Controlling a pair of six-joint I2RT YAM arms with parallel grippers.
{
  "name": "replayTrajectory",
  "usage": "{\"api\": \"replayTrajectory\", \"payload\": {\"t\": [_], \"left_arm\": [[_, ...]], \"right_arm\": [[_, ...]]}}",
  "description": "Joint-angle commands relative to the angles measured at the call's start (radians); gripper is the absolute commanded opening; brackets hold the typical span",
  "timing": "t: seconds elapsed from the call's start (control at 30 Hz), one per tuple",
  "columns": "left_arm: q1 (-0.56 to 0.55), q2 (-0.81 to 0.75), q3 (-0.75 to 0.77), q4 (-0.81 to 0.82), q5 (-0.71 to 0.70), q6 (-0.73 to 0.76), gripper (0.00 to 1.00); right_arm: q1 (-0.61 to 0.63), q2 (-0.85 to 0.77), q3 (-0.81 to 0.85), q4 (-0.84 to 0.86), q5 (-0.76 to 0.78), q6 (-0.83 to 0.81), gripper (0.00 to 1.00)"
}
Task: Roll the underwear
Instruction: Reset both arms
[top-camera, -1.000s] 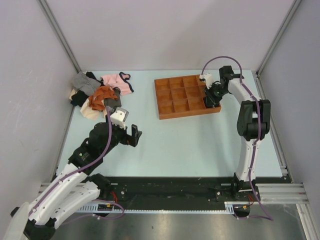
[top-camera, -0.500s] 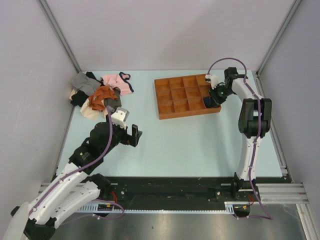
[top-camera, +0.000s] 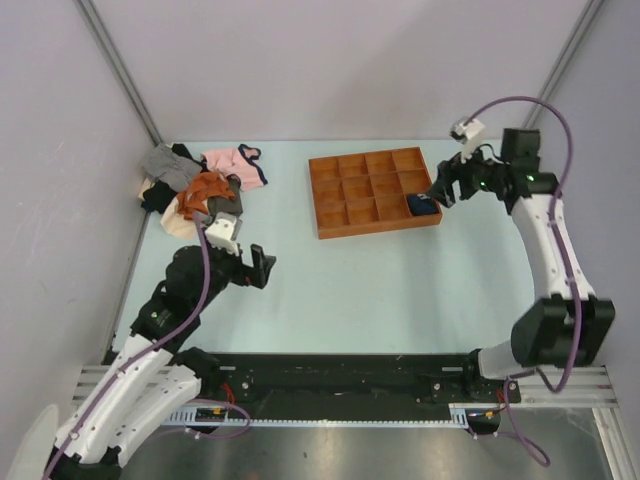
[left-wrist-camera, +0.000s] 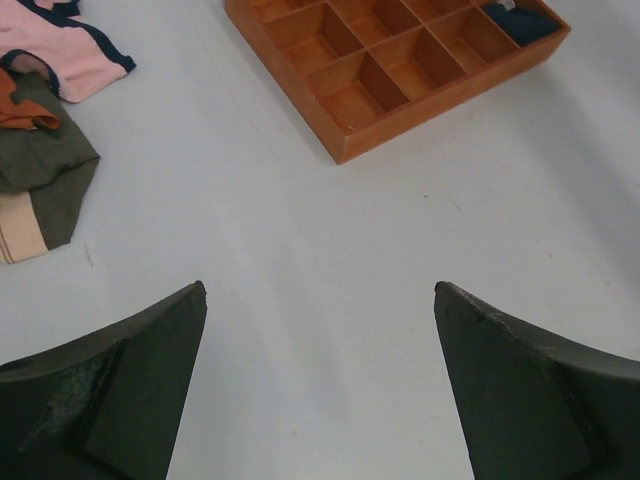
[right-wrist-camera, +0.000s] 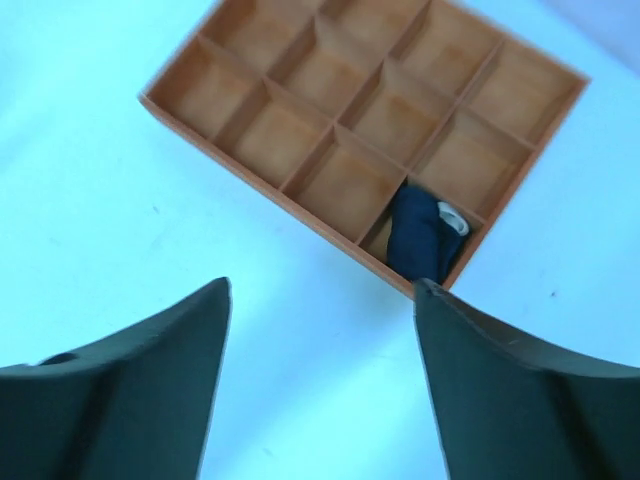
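The underwear (top-camera: 423, 204), a navy roll with a bit of white trim, lies in the near-right compartment of the orange divided tray (top-camera: 375, 229). The right wrist view shows the underwear (right-wrist-camera: 420, 235) tucked in that corner cell of the tray (right-wrist-camera: 270, 183). My right gripper (top-camera: 440, 190) hangs open above the tray's right edge, holding nothing; in its own view the right gripper (right-wrist-camera: 322, 284) has bare table between its fingers. My left gripper (top-camera: 262, 268) is open and empty over the table, left of the tray. From the left gripper (left-wrist-camera: 320, 287) the underwear (left-wrist-camera: 520, 20) sits far off in the tray (left-wrist-camera: 440, 105).
A pile of clothes (top-camera: 195, 185) lies at the back left, with a pink garment with dark trim (top-camera: 232, 163) and an orange one (top-camera: 205, 190). The left wrist view catches the pink garment (left-wrist-camera: 70, 65) and an olive piece (left-wrist-camera: 45, 170). Grey walls stand round the table.
My right gripper opened, left the underwear in the corner compartment, and rose back to the right of the tray. The left arm shifted slightly left.
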Motion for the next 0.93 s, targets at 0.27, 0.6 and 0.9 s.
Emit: {"api": "replayTrajectory", "payload": {"t": [0.27,0.6,0.9], "left_arm": [[0.27,-0.008,0.005,0.037,0.288,-0.061,1.0],[0.27,-0.145,-0.018,-0.035,0.267,-0.086,1.0],[0.27,-0.127,-0.006,-0.052,0.219,-0.083,1.0]], "right_arm": [[-0.219,-0.353,-0.233,0.222,-0.111,0.345,1.0],[-0.219,-0.566,-0.458,0.458,0.158,0.63,0.99],[-0.227,-0.591,-0.487,0.468,0.106,0.621,1.0]]}}
